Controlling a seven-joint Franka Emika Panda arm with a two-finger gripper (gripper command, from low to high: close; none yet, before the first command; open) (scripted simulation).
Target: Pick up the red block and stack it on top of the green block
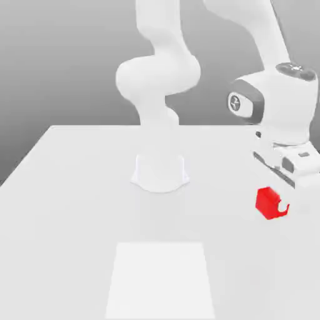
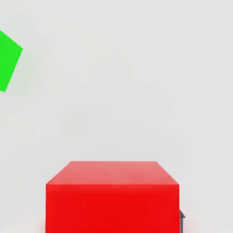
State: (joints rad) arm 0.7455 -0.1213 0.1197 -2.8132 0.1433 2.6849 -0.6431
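Exterior view: arm reaches over the white table (image 1: 69,187) toward the view's right edge. Gripper (image 1: 275,203) points down w/ fingers pinched narrow on the red block (image 1: 269,201), which hangs tilted, clear of the tabletop. A paler square patch (image 1: 161,278) lies on the table nr the front, well apart from the block.

Hand view: red block (image 2: 113,198) sits close up betw. the fingers. Green block (image 2: 8,61) lies on the table, partly cut off at the frame edge, well apart from the red one.
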